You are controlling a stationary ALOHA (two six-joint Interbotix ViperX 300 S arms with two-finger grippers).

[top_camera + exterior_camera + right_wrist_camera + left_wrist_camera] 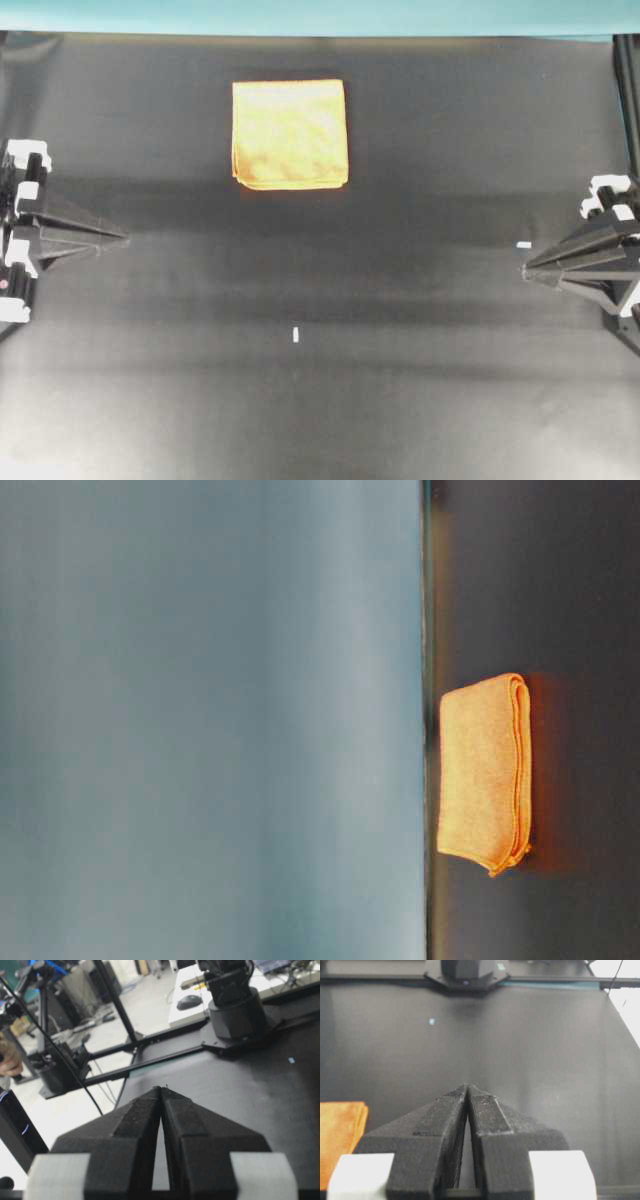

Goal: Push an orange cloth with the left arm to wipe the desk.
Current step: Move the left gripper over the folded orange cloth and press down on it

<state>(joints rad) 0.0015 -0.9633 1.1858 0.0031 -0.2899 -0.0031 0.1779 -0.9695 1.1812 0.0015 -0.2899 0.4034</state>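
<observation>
Black desk [420,380], left arm [60,235] level

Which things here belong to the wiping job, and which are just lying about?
For the job:
orange cloth, folded flat
left gripper, shut, clear of the cloth
desk

Not part of it:
right gripper, shut
white tape marks
teal strip
</observation>
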